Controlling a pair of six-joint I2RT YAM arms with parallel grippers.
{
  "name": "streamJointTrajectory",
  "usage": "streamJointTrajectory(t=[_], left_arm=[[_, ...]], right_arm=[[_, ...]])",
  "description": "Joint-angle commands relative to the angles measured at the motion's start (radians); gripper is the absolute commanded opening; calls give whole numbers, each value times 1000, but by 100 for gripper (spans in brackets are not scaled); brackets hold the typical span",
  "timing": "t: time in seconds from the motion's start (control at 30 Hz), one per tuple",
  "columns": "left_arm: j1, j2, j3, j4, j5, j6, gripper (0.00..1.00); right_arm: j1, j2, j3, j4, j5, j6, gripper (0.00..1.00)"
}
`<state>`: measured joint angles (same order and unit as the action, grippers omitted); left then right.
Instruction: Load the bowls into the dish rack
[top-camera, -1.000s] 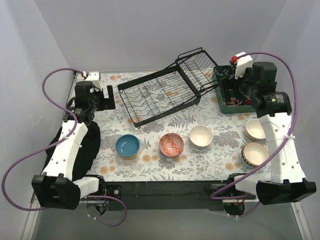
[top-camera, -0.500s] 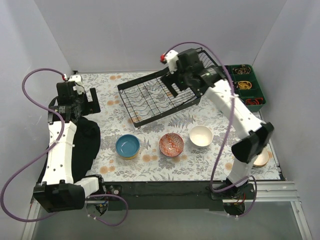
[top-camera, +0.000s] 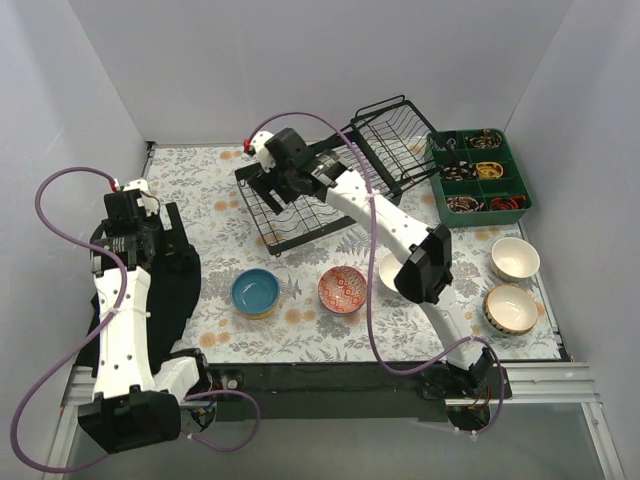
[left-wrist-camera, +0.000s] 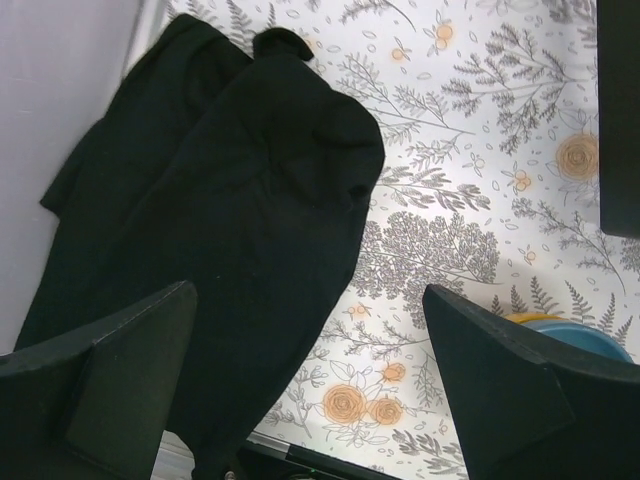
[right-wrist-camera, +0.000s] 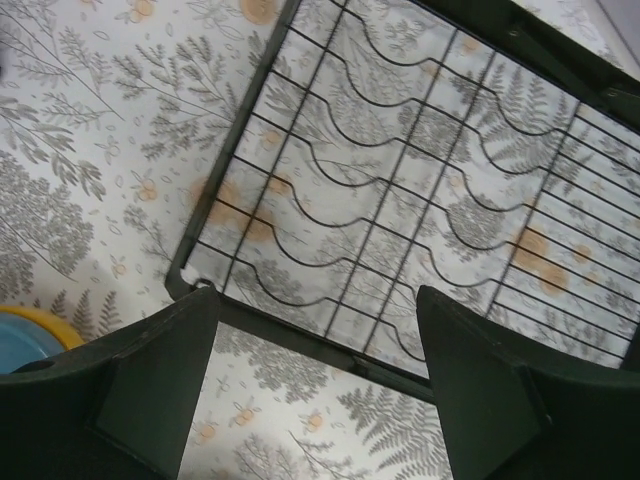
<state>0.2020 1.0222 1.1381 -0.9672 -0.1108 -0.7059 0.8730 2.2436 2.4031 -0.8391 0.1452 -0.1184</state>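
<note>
"Black cloth under the left gripper — fingers spread wide, nothing between them. Is it after anything?"

"Hard to say. The blue bowl sits just to its right on the flowered table, and the red-patterned bowl is beside that."

"And the rack?"

"The dish rack lies behind those two, bare wire, no bowl in it. The right gripper hangs over its near left corner, fingers wide apart, empty as well."

"So nothing's loaded."

"Not one. I count five. The white bowl is half hidden behind the right arm's elbow. A cream bowl and a tan bowl are well off to the right, in front of the green tray."

"What's the step, then?"

"The very start, I'd say — choosing a first bowl. The right gripper would need to leave the rack, drop onto a rim, blue or red being nearest, pinch the wall, then stand the bowl between the prongs."

"Slippery?"

"Glazed, I'd guess, so a firm pinch."
</note>
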Motion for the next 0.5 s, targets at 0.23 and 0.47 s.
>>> streamJointTrajectory(t=[0.23, 0.47], left_arm=[[1, -91, 14, -70, -76, -14, 98], [-4, -97, -9, -59, -86, -12, 98]], right_arm=[[49, 169, 113, 124, -42, 146, 79], [49, 189, 18, 270, -88, 192, 77]])
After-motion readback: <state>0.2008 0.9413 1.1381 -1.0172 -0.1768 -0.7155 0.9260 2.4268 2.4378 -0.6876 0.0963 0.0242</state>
